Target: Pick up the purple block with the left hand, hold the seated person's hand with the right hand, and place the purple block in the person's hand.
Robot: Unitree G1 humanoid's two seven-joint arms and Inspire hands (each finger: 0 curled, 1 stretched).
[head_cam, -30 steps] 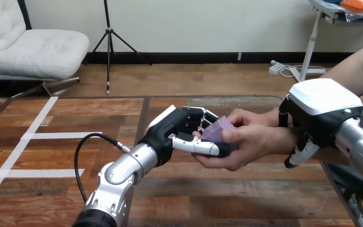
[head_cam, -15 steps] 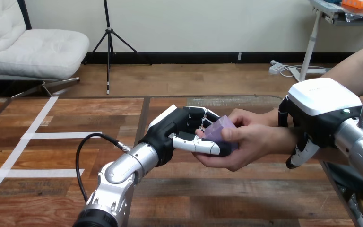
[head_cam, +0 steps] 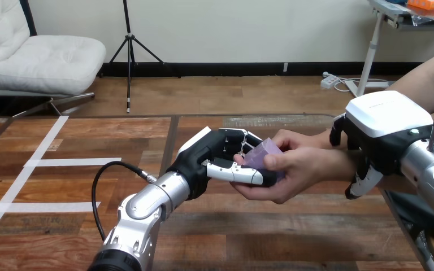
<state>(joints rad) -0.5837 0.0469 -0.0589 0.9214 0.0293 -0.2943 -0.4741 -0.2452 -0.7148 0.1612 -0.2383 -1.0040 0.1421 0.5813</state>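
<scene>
The purple block (head_cam: 261,153) sits above the table's middle, pinched between the thumb and curled fingers of my left hand (head_cam: 208,153). The person's hand (head_cam: 302,169) comes in from the right, cupped palm up under the block. Its thumb lies over the block's right side, so both hands are on the block. My right hand (head_cam: 380,129) lies over the person's wrist (head_cam: 343,165). Its fingers curl down the far side of the wrist and its thumb (head_cam: 363,180) hooks under the near side. Most of the wrist is in view.
Strips of white tape (head_cam: 45,164) mark the wooden table (head_cam: 248,237) at the left. The person's forearm (head_cam: 426,82) runs off to the upper right. A black cable (head_cam: 107,175) loops off my left forearm.
My right hand has opened slightly over the person's wrist. The left hand, the block and the person's hand have stayed put.
</scene>
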